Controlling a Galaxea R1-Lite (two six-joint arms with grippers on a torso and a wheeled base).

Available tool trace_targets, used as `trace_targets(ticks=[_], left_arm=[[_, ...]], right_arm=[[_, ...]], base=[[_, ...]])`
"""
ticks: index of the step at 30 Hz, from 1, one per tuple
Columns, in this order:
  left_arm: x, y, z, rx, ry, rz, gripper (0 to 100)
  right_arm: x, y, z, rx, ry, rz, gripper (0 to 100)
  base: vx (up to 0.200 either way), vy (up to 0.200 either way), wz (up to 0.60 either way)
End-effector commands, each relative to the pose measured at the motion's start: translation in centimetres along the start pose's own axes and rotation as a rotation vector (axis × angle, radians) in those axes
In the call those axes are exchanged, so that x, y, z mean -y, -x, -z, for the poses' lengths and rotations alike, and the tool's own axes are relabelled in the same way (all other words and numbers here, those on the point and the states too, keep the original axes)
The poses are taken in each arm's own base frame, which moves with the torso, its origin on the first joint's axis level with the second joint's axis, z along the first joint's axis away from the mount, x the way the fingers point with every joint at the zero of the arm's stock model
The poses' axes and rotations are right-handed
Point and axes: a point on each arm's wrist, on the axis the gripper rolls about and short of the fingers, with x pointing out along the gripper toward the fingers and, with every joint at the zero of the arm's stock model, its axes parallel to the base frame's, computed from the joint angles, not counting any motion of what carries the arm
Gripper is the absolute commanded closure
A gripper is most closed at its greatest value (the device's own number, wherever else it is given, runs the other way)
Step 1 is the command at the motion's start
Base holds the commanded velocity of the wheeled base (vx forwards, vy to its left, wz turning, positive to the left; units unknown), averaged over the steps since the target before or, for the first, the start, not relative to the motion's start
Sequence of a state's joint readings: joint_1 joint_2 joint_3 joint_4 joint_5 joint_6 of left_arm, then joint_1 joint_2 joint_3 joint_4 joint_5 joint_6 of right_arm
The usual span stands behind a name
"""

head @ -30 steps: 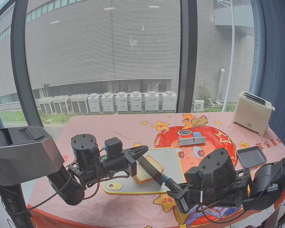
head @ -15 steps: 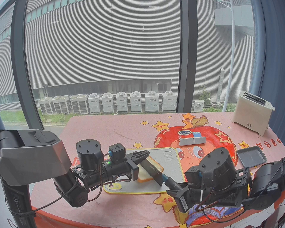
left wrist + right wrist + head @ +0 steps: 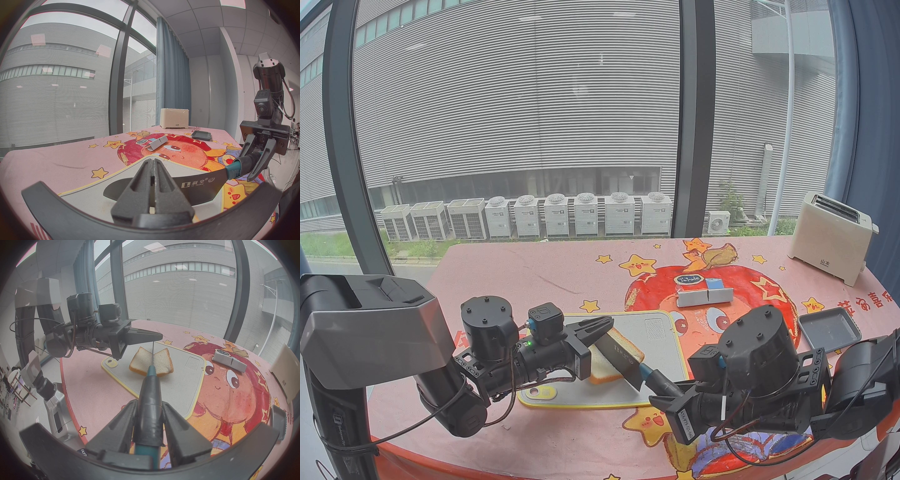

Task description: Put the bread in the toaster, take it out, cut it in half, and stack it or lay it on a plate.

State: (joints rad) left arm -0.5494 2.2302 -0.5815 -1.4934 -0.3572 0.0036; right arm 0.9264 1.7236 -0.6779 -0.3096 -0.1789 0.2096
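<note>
Item: bread (image 3: pixel 602 373), 1 slice, bent into a V under the knife on the cutting board (image 3: pixel 665 340), lower centre of the head view. Knife (image 3: pixel 624 361): blade edge-down across the slice's middle, running from upper left to lower right, bread showing on both sides of it; handle clamped in the right gripper (image 3: pixel 665 394), fingers closed on it from both sides, sitting lower right of the slice just off the board's near edge. In the right wrist view, the knife (image 3: pixel 150 402) points straight at the bread (image 3: pixel 142 360) in mid frame, with the gripper (image 3: pixel 149 405) gripping the handle at lower centre. Left gripper (image 3: pixel 606 324): fingers pressed together, only a thin slit between them, nothing held. It comes in from the left, tip over the slice's upper-left edge, above the blade's far end; can't tell if it touches the knife's back. In the right wrist view, its tip (image 3: pixel 157 333) sits above the bread, apart from it. In the left wrist view, the closed fingers (image 3: pixel 153 165) are at lower centre with the blade (image 3: pixel 197 184) passing behind them. Other: toaster (image 3: pixel 831 237) at upper right on the table; dark grey plate (image 3: pixel 830 330) at right, between toaster and right arm; grey block (image 3: pixel 705 292) above the board; pink printed cloth (image 3: pixel 519 275) under all.
</note>
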Motion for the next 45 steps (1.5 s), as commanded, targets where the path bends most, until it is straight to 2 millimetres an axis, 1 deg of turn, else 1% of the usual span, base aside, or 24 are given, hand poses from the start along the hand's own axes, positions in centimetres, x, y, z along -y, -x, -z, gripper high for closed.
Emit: trace_targets(ticks=[1, 10, 18, 25, 29, 36, 40, 45], left_arm=[[0.1, 0.3, 0.9, -0.038, 0.015, 0.000, 100], [0.1, 0.4, 0.9, -0.035, 0.014, -0.001, 100], [0.0, -0.3, -0.7, 0.026, -0.010, 0.003, 100], [0.0, -0.2, -1.3, 0.045, -0.017, 0.003, 100], [0.0, 0.0, -1.2, 0.038, -0.014, 0.000, 100], [0.0, 0.3, -0.5, 0.003, 0.001, -0.006, 100], [0.0, 0.3, -0.3, -0.002, 0.003, -0.008, 100], [0.0, 0.2, -1.0, 0.023, -0.006, -0.008, 100]], right_arm=[[-0.1, 0.0, -0.2, 0.007, 0.001, -0.002, 100], [0.0, 0.0, -0.1, 0.003, 0.002, 0.000, 100], [0.1, -0.4, 0.7, -0.041, 0.012, 0.009, 100], [0.1, -0.8, 0.9, -0.053, 0.011, 0.013, 100], [0.0, -0.6, 0.6, -0.030, 0.007, 0.008, 100], [0.0, -0.4, -0.3, 0.005, -0.002, 0.002, 100], [-0.1, -0.5, -0.1, -0.003, 0.001, 0.002, 100], [0.0, -0.8, 0.4, -0.028, 0.008, 0.007, 100]], base=[[0.000, 0.000, 0.00], [0.000, 0.000, 0.00], [0.000, 0.000, 0.00], [0.000, 0.000, 0.00], [0.000, 0.000, 0.00], [0.000, 0.000, 0.00], [0.000, 0.000, 0.00], [0.000, 0.000, 0.00]])
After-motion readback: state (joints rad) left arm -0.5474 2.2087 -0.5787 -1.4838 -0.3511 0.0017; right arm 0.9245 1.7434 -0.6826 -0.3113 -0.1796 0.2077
